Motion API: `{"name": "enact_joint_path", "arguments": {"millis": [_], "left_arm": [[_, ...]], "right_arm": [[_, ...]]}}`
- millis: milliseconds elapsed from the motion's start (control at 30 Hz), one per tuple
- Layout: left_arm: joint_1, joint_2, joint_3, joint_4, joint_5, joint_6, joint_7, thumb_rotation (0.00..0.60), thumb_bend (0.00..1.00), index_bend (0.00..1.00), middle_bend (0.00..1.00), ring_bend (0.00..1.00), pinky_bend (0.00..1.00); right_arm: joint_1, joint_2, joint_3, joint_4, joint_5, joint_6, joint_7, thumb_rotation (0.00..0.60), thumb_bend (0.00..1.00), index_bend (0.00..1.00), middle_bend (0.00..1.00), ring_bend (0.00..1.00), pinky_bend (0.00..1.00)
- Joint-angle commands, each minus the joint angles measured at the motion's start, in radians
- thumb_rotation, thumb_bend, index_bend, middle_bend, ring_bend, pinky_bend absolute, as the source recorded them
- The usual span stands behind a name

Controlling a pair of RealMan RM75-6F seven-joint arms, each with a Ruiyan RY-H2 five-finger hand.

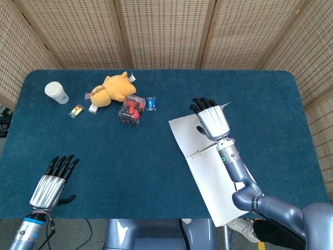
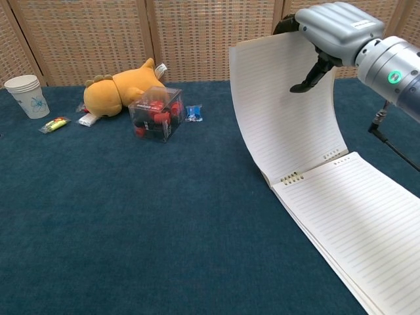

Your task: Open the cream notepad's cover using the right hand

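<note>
I am steering two arms over a blue table [image 1: 156, 172]. The cream notepad [image 2: 348, 223] lies at the right side of the table, its spiral binding toward the middle and its lined pages flat, running toward the near right edge. Its cover [image 2: 282, 111] stands lifted, curving up and away from the binding toward the far left. To finish this step well, I judge I should carry the cover's top edge further over the binding in a smooth arc, follow the hinge rather than pull against it, and let go only once the cover can lie flat on the cloth. The right robot hand [image 2: 331, 26] holds the cover's top edge: in the chest view the thumb is on the lined inner face and the fingers hook over the back, so it is closed narrowly on the sheet. The left robot hand [image 1: 52, 179] rests at the near left corner, fingers straight and close together, holding nothing.
</note>
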State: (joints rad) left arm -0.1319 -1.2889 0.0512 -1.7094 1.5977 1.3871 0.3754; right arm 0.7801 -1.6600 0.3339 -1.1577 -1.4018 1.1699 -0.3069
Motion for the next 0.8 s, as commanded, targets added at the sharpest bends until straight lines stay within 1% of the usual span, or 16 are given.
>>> {"name": "enact_joint_path", "arguments": {"millis": [33, 133, 267, 400, 533, 700, 800], "left_arm": [[0.0, 0.001, 0.0, 0.001, -0.001, 0.0, -0.002, 0.6, 0.0, 0.0, 0.0, 0.0, 0.0], [0.0, 0.003, 0.001, 0.001, -0.002, 0.0, -0.005, 0.6, 0.0, 0.0, 0.0, 0.0, 0.0], [0.0, 0.005, 0.001, -0.001, 0.001, 0.005, -0.009, 0.6, 0.0, 0.0, 0.0, 0.0, 0.0], [-0.001, 0.006, 0.002, -0.001, -0.001, 0.002, -0.011, 0.6, 0.0, 0.0, 0.0, 0.0, 0.0], [-0.001, 0.007, 0.003, -0.001, 0.001, 0.003, -0.013, 0.6, 0.0, 0.0, 0.0, 0.0, 0.0], [0.0, 0.009, 0.004, -0.002, 0.006, 0.008, -0.016, 0.6, 0.0, 0.0, 0.0, 0.0, 0.0], [0.001, 0.01, 0.003, -0.002, 0.006, 0.012, -0.016, 0.6, 0.0, 0.0, 0.0, 0.0, 0.0]], "right_arm": [[0.007, 0.007, 0.005, -0.023, 0.013, -0.004, -0.014, 0.6, 0.14, 0.18, 0.16, 0.14, 0.29], [0.011, 0.019, 0.011, -0.05, 0.025, -0.007, -0.027, 0.6, 0.12, 0.08, 0.07, 0.06, 0.25], [0.015, 0.037, 0.018, -0.088, 0.043, -0.009, -0.051, 0.6, 0.1, 0.02, 0.0, 0.0, 0.18], [0.014, 0.061, 0.025, -0.141, 0.07, -0.014, -0.079, 0.6, 0.07, 0.0, 0.0, 0.0, 0.11], [0.014, 0.073, 0.027, -0.167, 0.087, -0.017, -0.091, 0.6, 0.05, 0.0, 0.0, 0.0, 0.01], [0.01, 0.086, 0.02, -0.195, 0.105, -0.017, -0.109, 0.6, 0.05, 0.0, 0.0, 0.0, 0.0], [-0.002, 0.099, 0.006, -0.211, 0.108, -0.011, -0.118, 0.6, 0.05, 0.0, 0.0, 0.0, 0.0]]}}
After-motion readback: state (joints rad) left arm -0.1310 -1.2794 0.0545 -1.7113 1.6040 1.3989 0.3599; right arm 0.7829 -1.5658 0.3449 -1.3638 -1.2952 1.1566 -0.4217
